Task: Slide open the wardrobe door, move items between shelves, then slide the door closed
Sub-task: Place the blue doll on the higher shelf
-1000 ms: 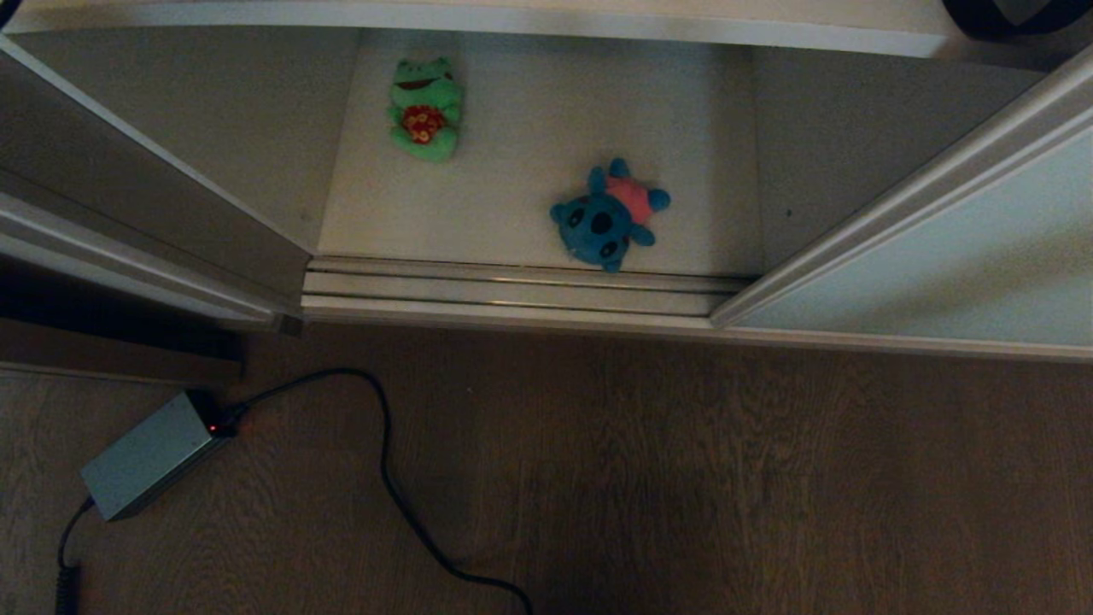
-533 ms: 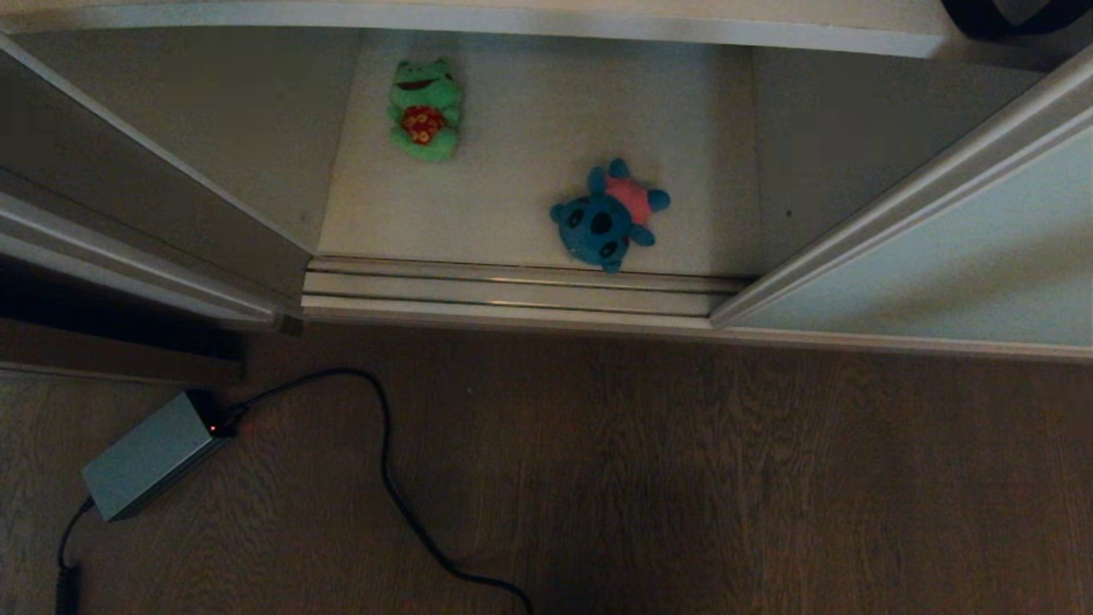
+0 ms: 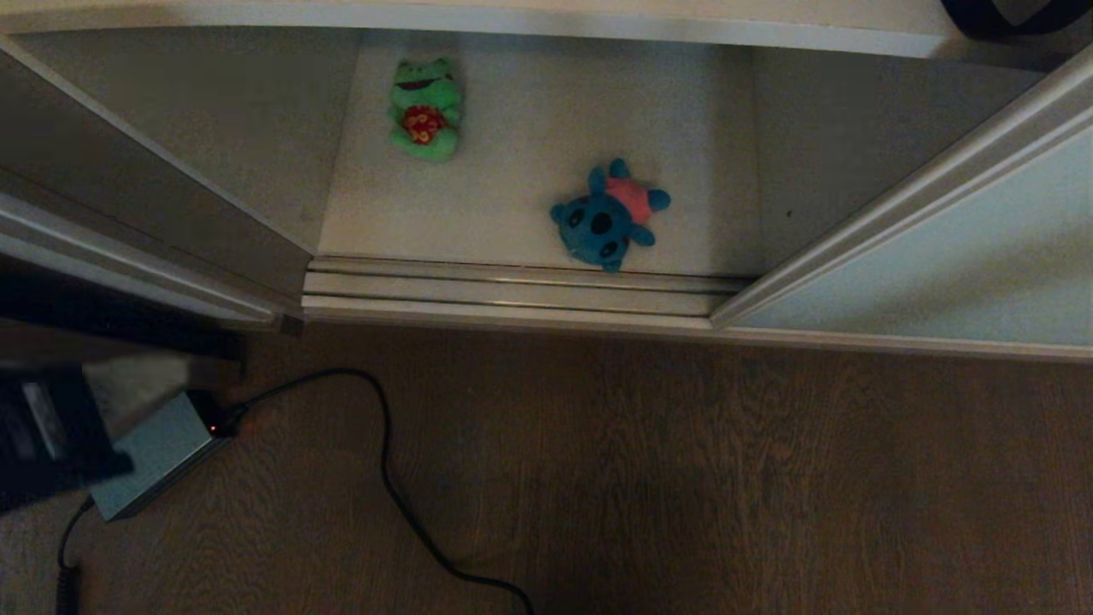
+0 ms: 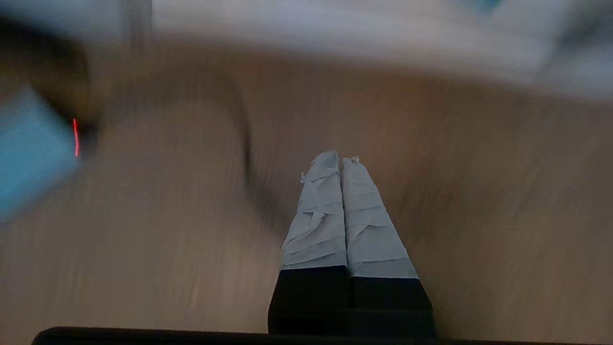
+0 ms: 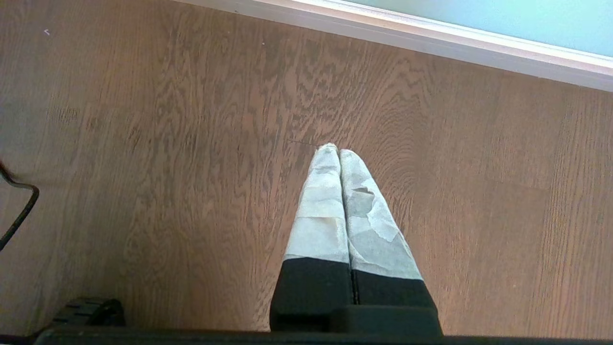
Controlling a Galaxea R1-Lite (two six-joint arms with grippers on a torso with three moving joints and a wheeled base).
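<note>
The sliding wardrobe door (image 3: 939, 256), frosted pale blue-green glass, stands slid to the right, leaving the wardrobe open. On the lower shelf (image 3: 529, 128) lie two plush items: a blue one with a pink back (image 3: 608, 218) near the front track and a green frog (image 3: 424, 107) further back. The upper shelf's pale front edge (image 3: 512, 19) runs along the top. My left arm (image 3: 43, 436) shows as a dark blur at the left edge. The left gripper (image 4: 341, 155) is shut and empty above the floor. Also shut and empty, the right gripper (image 5: 334, 148) hangs over the floor near the door's bottom rail (image 5: 431, 40).
A grey power adapter (image 3: 162, 448) with a red light lies on the brown wood floor (image 3: 683, 478) at the left, and its black cable (image 3: 384, 478) loops toward the middle. The door tracks (image 3: 512, 292) run along the wardrobe's front. A side panel (image 3: 145, 196) closes the left.
My left arm has come into the head view at the lower left edge, over part of the adapter. Both plush toys and the door have stayed where they were.
</note>
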